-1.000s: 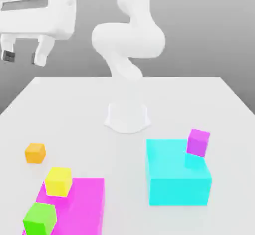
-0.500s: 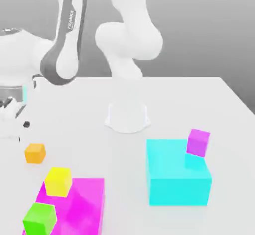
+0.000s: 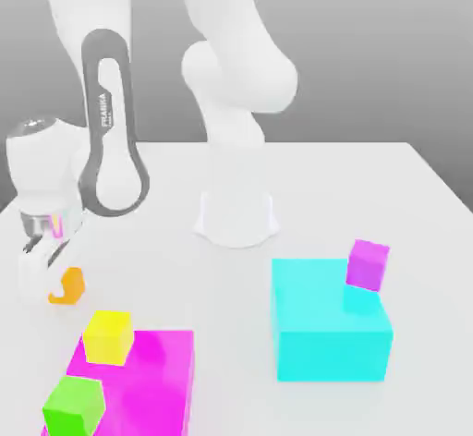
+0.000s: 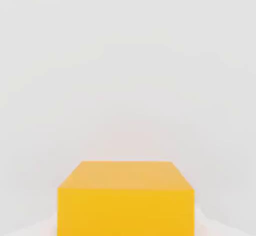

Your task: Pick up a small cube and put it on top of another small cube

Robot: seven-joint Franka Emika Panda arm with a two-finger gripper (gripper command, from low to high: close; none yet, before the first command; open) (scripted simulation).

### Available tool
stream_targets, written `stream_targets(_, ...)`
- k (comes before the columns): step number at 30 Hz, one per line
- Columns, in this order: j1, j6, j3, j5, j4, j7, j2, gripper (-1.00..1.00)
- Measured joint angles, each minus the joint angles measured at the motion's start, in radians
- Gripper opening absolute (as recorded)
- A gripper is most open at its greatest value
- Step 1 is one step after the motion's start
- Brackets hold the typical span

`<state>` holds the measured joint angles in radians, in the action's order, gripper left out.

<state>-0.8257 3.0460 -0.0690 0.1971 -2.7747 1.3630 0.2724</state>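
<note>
The small orange cube [image 3: 72, 283] rests on the white table near the exterior view's left edge. My gripper [image 3: 51, 282] has come down onto it, and the white hand covers the cube's left part. In the hand view the orange cube [image 4: 125, 197] sits very close, with its top and one side face showing. A yellow cube [image 3: 108, 336] and a green cube [image 3: 74, 405] stand on a large magenta block [image 3: 152, 388] just in front of the orange cube.
A large cyan block [image 3: 328, 333] stands at the exterior view's right with a small purple cube [image 3: 369, 263] on its far corner. The arm's white base [image 3: 236, 217] rises from the middle of the table [image 3: 369, 185].
The hand has dropped from high at the exterior view's upper left down onto the orange cube. All the blocks stayed where they were.
</note>
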Motion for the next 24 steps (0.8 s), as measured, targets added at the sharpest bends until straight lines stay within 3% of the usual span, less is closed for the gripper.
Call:
stream_targets(6, 0.05, -0.165, -0.078, -0.152, -0.037, 0.116, -0.204, -1.0)
stream_targets(15, 0.358, -0.544, 0.112, -0.187, 0.184, 0.343, -0.363, -1.0)
stream_targets(20, 0.386, -0.43, 0.119, -0.202, 0.191, 0.379, -0.242, -1.0)
stream_targets(21, 0.386, -0.408, 0.119, -0.203, 0.188, 0.38, -0.223, 1.0)
stream_targets(24, 0.386, -0.408, 0.119, -0.203, 0.188, 0.38, -0.223, 1.0)
